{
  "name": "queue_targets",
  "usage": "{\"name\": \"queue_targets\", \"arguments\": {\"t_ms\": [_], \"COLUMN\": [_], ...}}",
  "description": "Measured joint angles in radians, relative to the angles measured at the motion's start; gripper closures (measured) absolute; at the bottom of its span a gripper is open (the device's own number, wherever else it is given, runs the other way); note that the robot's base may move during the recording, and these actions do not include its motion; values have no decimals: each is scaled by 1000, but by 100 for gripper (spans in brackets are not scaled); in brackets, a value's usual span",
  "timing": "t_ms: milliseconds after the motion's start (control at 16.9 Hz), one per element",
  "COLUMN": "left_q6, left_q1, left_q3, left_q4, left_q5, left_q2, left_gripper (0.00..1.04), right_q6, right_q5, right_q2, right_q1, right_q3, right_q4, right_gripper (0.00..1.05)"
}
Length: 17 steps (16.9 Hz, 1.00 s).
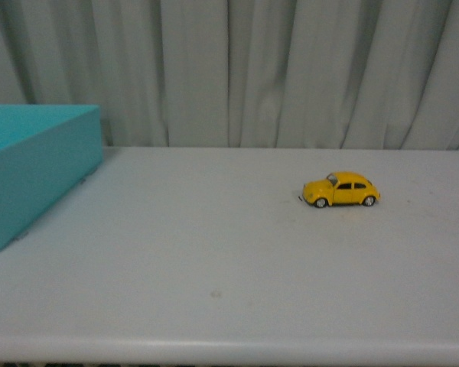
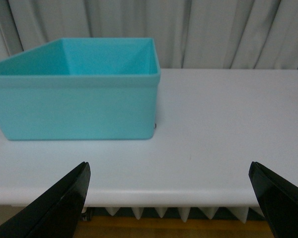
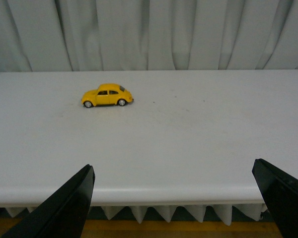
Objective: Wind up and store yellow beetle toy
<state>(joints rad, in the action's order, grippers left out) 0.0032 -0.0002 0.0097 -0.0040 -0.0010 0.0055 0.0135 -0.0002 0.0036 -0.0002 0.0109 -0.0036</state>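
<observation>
A pale grey curtain [image 1: 229, 69] is hanging in soft vertical folds across the whole back of the scene, closing off the room behind the turquoise bin [image 1: 38, 176]. In front of it a white worktop [image 1: 214, 252] is stretching from under the bin out to the far right. Its surface is looking smooth and matte, with a faint speck [image 1: 214, 293] showing nearer the camera than the bin and to the right of it. Under its rounded near edge a white zigzag trim [image 3: 179, 213] is hanging, and below that a strip of wood-coloured floor [image 2: 188, 229] is showing. The bin, an open box with plain straight walls, is sitting on the worktop at the left end, and what shows of its inside is looking bare. The left claw [image 2: 169, 168] is hovering just off the near edge, facing the bin. Its two dark fingers [image 2: 64, 198] are spreading wide apart, with only worktop showing between them. The right claw [image 3: 174, 171] is hovering off the same edge, well to the right of the bin. Its fingers [image 3: 69, 203] are likewise standing wide apart and gripping nothing. The yellow beetle toy [image 1: 341, 189] is standing upright on its wheels on the worktop, well apart from the bin and to its right. It is turning its side to the cameras and touching neither claw.
</observation>
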Motion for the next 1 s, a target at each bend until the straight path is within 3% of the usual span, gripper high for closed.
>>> {"name": "queue_targets", "arguments": {"t_ms": [1003], "left_q6": [-1], "left_q1": [0], "left_q3": [0], "left_q4": [1], "left_q5": [0], "left_q2": [0], "left_gripper": [7], "right_q6": [-3], "right_q5": [0], "right_q2": [0], "right_q1": [0], "right_q3": [0], "right_q4": [0], "right_gripper": [7]}}
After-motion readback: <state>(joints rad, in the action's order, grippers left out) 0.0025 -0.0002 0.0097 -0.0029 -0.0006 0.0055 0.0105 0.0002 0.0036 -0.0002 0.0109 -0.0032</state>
